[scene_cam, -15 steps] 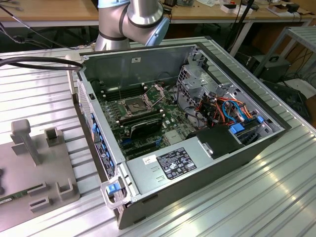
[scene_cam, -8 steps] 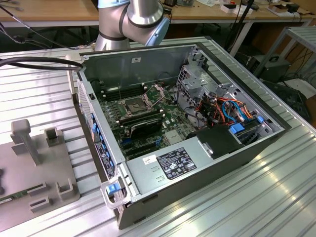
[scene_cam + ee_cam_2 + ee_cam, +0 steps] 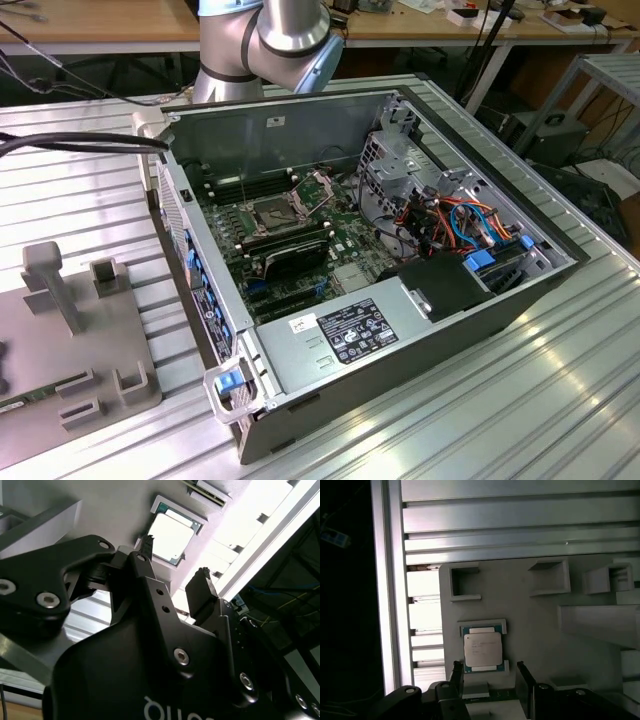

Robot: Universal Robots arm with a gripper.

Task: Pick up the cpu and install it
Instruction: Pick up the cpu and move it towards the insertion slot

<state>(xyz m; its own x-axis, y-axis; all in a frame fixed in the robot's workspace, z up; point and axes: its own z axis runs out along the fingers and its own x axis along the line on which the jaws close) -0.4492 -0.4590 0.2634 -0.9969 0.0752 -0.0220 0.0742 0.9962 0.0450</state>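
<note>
First wrist view: cpu seemingly seated in holder.

I find the cpu clear above; in the exterior view the case walls the fixture's three o'clock

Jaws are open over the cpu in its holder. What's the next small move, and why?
Probably ease the gripper straight in toward the cpu. It lies flat in its recess on the grey fixture, ungrasped, and the open jaws look lined up either side of it but short of it.
</note>
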